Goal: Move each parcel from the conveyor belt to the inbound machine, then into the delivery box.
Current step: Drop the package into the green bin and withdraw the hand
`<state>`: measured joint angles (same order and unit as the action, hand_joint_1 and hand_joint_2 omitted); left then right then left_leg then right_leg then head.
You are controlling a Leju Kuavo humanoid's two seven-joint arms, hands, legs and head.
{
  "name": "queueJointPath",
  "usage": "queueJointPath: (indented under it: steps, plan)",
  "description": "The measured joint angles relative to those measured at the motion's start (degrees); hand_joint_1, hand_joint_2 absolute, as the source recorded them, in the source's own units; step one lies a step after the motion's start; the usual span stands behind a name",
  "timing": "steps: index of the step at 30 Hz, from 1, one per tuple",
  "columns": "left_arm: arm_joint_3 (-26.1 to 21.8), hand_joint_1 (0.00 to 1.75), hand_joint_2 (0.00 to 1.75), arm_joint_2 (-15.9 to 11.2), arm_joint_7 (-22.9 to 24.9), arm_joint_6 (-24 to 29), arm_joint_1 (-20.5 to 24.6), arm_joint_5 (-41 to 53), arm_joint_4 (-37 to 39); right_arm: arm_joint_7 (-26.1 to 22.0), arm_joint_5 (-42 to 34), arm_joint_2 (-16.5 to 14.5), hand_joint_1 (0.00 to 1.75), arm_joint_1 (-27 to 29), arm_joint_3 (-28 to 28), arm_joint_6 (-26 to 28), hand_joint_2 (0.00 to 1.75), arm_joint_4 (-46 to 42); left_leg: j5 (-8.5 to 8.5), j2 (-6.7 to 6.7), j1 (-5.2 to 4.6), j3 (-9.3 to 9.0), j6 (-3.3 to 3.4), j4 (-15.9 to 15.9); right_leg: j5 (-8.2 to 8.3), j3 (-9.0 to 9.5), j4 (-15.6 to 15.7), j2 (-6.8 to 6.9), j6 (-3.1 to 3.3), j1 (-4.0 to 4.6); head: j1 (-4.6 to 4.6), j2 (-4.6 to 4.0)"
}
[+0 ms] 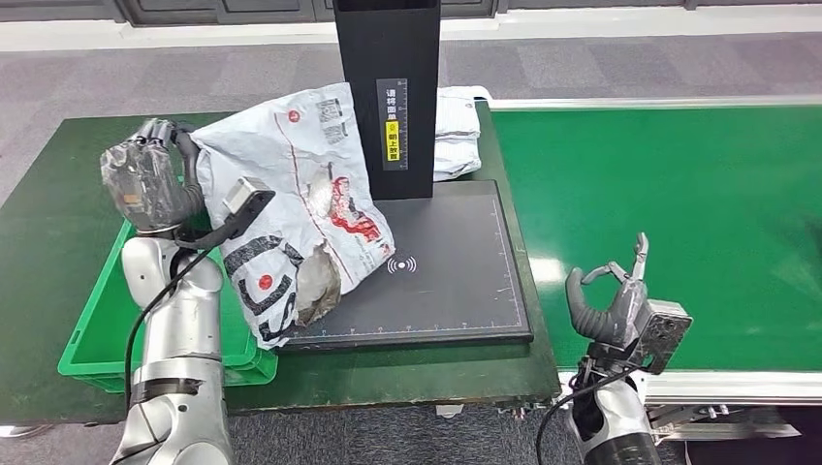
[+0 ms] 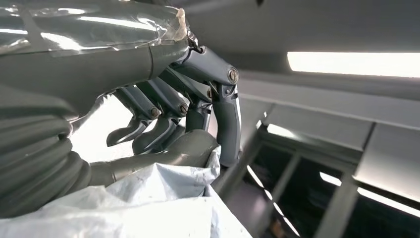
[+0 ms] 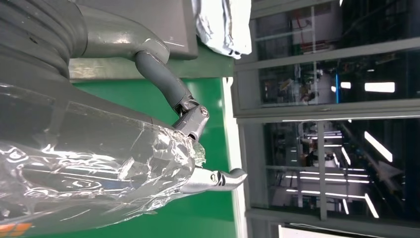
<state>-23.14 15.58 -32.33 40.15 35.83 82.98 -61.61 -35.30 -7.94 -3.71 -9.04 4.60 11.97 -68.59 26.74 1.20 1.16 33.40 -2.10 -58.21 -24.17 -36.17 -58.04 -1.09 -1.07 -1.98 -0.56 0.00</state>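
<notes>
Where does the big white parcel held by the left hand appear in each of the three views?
Head view: white parcel left of centre, leaning on the black scanner pad.
Left wrist view: along the bottom edge, under the left hand.
Right wrist view: not in it.
Shared landmark: the left hand gripping its corner.

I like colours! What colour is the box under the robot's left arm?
Bright green crate, clearest in the head view.

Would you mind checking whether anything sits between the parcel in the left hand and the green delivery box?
Nothing visible does. The left hand holds the white parcel with its lower end on the black scanner plate; the green box lies open right beside it.
</notes>
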Motion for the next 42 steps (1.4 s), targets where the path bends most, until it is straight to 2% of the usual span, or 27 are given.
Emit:
queueJointPath:
  steps: [5, 11, 18, 20, 21, 22, 23, 24, 25, 26, 27, 29, 36, 39, 40, 42]
  plan:
    - [-0.41, 1.75, 1.75, -5.16, 5.44, 0.0, -0.19, 0.46, -1.58, 0.45, -1.4, 1.54, 0.0, 3.15, -0.1, -0.25, 1.75, -2.21, 0.0, -0.05, 0.01, -0.02, -0.01, 0.02, -0.01, -0.03, 0.0, -0.03, 0.01, 0.02, -0.01, 0.0]
    - [-1.44, 1.75, 1.75, -12.03, 8.93, 0.0, -0.67, 1.34, -0.37, 1.04, -2.02, 2.46, 0.0, 6.33, -1.04, -0.79, 1.75, -5.23, -0.01, -0.07, 0.09, -0.03, -0.03, 0.03, -0.01, -0.04, 0.0, -0.05, 0.04, 0.08, -0.01, 0.0]
    - [-1.45, 1.75, 1.75, -16.9, 15.77, 0.0, -1.01, 3.97, 2.24, 1.77, -2.18, 2.68, 0.0, 8.1, -1.06, -1.29, 1.75, -7.42, -0.01, -0.07, 0.08, -0.03, -0.03, 0.02, -0.01, -0.03, 0.0, -0.05, 0.03, 0.07, 0.0, 0.0]
    - [-1.11, 1.71, 1.75, -18.27, 19.87, -0.01, -1.13, 5.27, 3.51, 2.11, -2.14, 2.71, 0.0, 8.45, -1.07, -1.71, 1.75, -7.95, -0.01, -0.07, 0.08, -0.03, -0.03, 0.02, -0.01, -0.03, 0.0, -0.05, 0.03, 0.07, -0.01, 0.0]
    - [-0.77, 1.39, 1.75, -19.11, 22.37, -0.02, -1.31, 5.67, 4.19, 2.33, -2.07, 2.71, 0.0, 8.66, -1.1, -2.0, 1.75, -8.24, 0.0, -0.08, 0.08, -0.04, -0.04, 0.02, -0.01, -0.04, 0.0, -0.06, 0.04, 0.07, -0.01, 0.0]
    - [-0.39, 1.39, 1.75, -19.98, 24.64, -0.02, -1.54, 5.81, 4.81, 2.59, -1.97, 2.72, 0.0, 8.89, -1.2, -2.33, 1.75, -8.53, 0.0, -0.09, 0.08, -0.04, -0.06, 0.03, -0.01, -0.05, 0.0, -0.08, 0.04, 0.08, -0.01, 0.0]
    - [-0.06, 1.3, 1.75, -20.89, 26.52, -0.02, -1.8, 5.79, 5.38, 2.83, -1.86, 2.73, 0.0, 9.09, -1.33, -2.68, 1.75, -8.74, 0.01, -0.09, 0.09, -0.04, -0.07, 0.03, -0.01, -0.06, 0.0, -0.1, 0.04, 0.08, -0.01, 0.0]
    - [0.19, 0.9, 1.75, -21.86, 28.09, -0.02, -2.09, 5.63, 5.97, 3.0, -1.78, 2.74, 0.0, 9.23, -1.5, -3.09, 1.75, -8.87, 0.02, -0.1, 0.09, -0.05, -0.08, 0.04, -0.01, -0.06, 0.0, -0.12, 0.04, 0.08, -0.01, 0.0]
    - [0.39, 0.79, 1.75, -22.83, 29.5, -0.02, -2.39, 5.49, 6.65, 3.1, -1.74, 2.75, 0.0, 9.3, -1.67, -3.57, 1.75, -8.94, 0.02, -0.11, 0.09, -0.05, -0.08, 0.04, -0.02, -0.06, 0.0, -0.14, 0.04, 0.08, 0.0, 0.0]
    - [0.61, 0.35, 1.75, -23.9, 30.9, -0.02, -2.8, 5.42, 7.28, 3.13, -1.73, 2.76, 0.0, 9.32, -1.8, -4.06, 1.75, -8.94, 0.02, -0.14, 0.1, -0.06, -0.09, 0.05, -0.02, -0.07, 0.0, -0.16, 0.05, 0.09, 0.0, 0.0]
    - [0.87, 0.0, 1.75, -24.9, 32.28, -0.02, -3.28, 5.44, 7.77, 3.18, -1.73, 2.77, 0.0, 9.35, -1.91, -4.51, 1.75, -8.94, 0.02, -0.17, 0.1, -0.07, -0.09, 0.05, -0.02, -0.08, 0.0, -0.19, 0.05, 0.09, 0.0, 0.0]
    - [1.2, 0.0, 1.75, -26.08, 34.01, -0.02, -3.96, 5.75, 8.13, 3.31, -1.73, 2.79, 0.0, 9.42, -1.99, -4.96, 1.75, -8.94, 0.03, -0.23, 0.11, -0.07, -0.1, 0.05, -0.02, -0.1, 0.0, -0.23, 0.05, 0.1, -0.01, 0.0]
    - [1.33, 0.0, 1.75, -26.61, 34.59, -0.02, -4.32, 5.87, 8.15, 3.51, -1.73, 2.8, 0.0, 9.43, -2.02, -5.18, 1.75, -8.94, 0.03, -0.23, 0.11, -0.06, -0.1, 0.05, -0.02, -0.09, 0.0, -0.23, 0.05, 0.1, -0.01, 0.0]
    - [0.9, 0.0, 1.75, -28.89, 34.33, -0.02, -7.26, 6.06, 6.06, 4.05, -1.7, 2.84, 0.0, 9.48, -2.42, -5.91, 1.75, -8.94, 0.04, -0.22, 0.11, -0.05, -0.11, 0.05, -0.03, -0.08, 0.0, -0.21, 0.06, 0.09, -0.01, 0.0]
    - [1.98, 0.0, 1.75, -30.97, 37.55, -0.01, -9.43, 6.3, 3.75, 4.19, -1.67, 2.84, 0.0, 9.65, -2.67, -6.16, 1.75, -8.94, 0.06, -0.22, 0.11, -0.05, -0.13, 0.05, -0.04, -0.1, 0.0, -0.23, 0.07, 0.11, -0.01, 0.0]
    - [8.07, 0.0, 1.75, -36.98, 48.99, 0.0, -13.56, 6.79, -1.25, 4.38, -1.59, 2.83, 0.0, 10.0, -3.36, -6.52, 1.75, -8.95, 0.09, -0.19, 0.16, -0.06, -0.17, 0.05, -0.1, -0.1, 0.0, -0.18, 0.14, 0.17, -0.01, 0.0]
